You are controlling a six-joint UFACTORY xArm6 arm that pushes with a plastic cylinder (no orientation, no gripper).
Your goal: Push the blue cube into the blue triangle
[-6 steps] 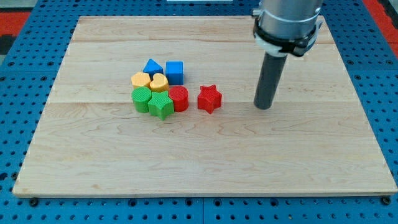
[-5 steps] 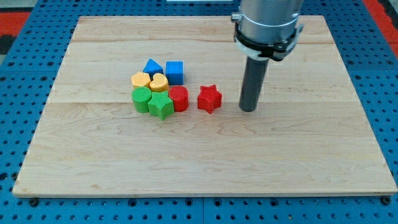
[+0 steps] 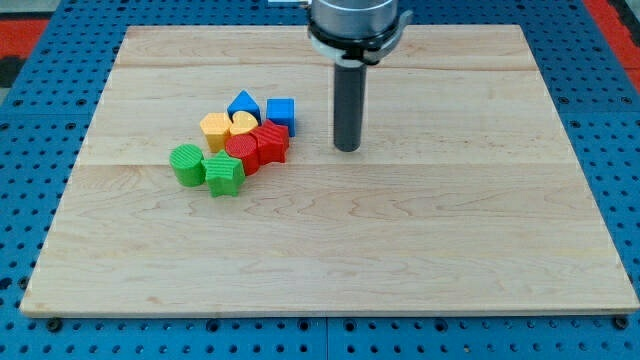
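Observation:
The blue cube sits on the wooden board, at the right end of a cluster of blocks left of centre. The blue triangle is just to its left, a narrow gap between them or touching; I cannot tell which. My tip stands on the board to the right of the cube and slightly below it, apart from every block. The dark rod rises from it to the arm at the view's top.
Packed in the cluster below the blue blocks are two yellow blocks, a red star, a red block, a green star and a green round block.
My tip has swept left and up. The red star has been shoved left into the cluster, and the red, green and yellow blocks have shifted left. The blue blocks barely moved.

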